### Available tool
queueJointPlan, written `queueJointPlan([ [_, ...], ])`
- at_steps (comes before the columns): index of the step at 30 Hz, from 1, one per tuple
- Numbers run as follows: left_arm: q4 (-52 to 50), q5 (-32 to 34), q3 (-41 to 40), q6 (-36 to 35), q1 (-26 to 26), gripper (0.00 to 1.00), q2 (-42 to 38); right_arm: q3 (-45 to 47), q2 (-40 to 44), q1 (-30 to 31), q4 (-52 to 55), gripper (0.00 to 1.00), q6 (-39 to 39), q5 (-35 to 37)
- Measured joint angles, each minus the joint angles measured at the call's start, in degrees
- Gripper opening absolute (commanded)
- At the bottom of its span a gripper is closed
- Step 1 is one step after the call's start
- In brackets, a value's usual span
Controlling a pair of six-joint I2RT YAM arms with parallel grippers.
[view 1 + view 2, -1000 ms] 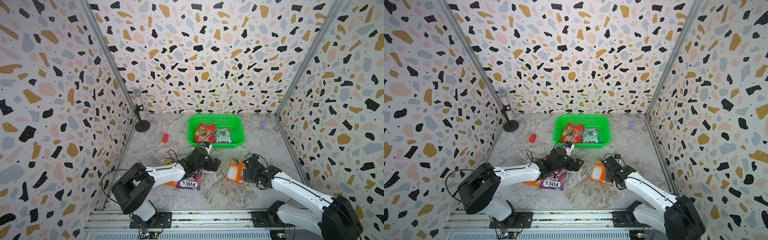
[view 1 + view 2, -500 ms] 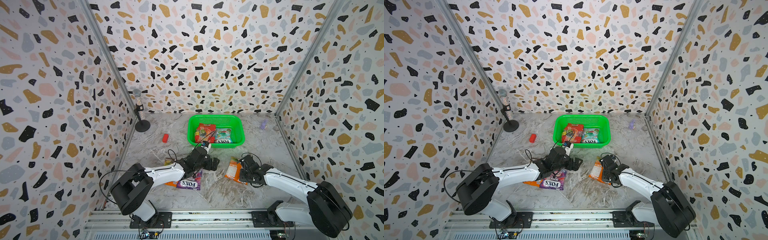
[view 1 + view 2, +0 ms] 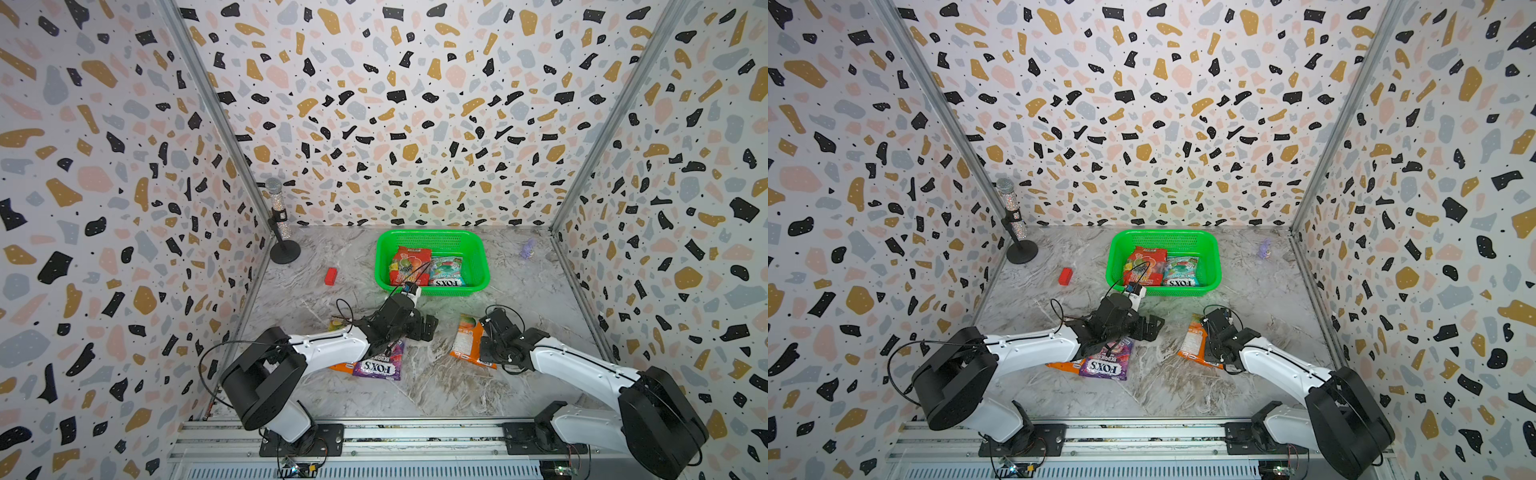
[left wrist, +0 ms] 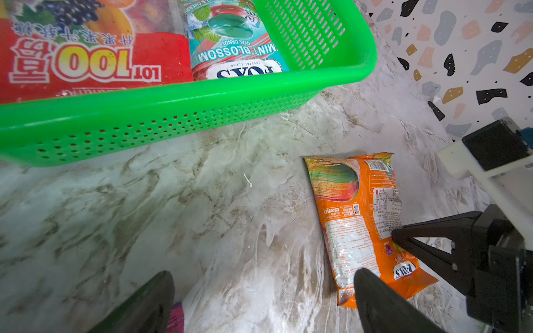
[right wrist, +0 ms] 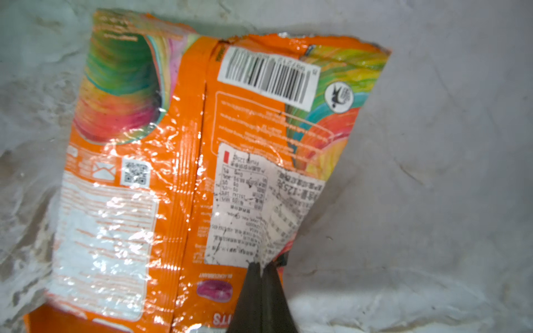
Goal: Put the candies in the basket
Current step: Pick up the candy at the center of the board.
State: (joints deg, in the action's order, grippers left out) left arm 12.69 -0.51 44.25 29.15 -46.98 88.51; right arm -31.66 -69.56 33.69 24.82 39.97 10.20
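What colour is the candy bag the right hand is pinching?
The bag is orange with rainbow swirls; right wrist view.

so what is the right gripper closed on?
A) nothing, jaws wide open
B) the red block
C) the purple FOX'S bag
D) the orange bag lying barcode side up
D: in the right wrist view the right gripper has its jaws pinched together on the edge of the orange bag, at the crumpled white label below the barcode.
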Motion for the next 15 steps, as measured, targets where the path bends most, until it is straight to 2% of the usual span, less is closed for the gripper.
queueJointPlan([
  [5,-1.79,3.65,0.00,0.66,0.00,1.00,-0.61,0.00,2.89,0.00,0.44,0.00,-1.68,-0.57],
  [15,-8.85,19.47,-0.66,5.90,1.60,1.00,-7.98,0.00,9.11,0.00,1.27,0.00,-4.90,-1.05],
])
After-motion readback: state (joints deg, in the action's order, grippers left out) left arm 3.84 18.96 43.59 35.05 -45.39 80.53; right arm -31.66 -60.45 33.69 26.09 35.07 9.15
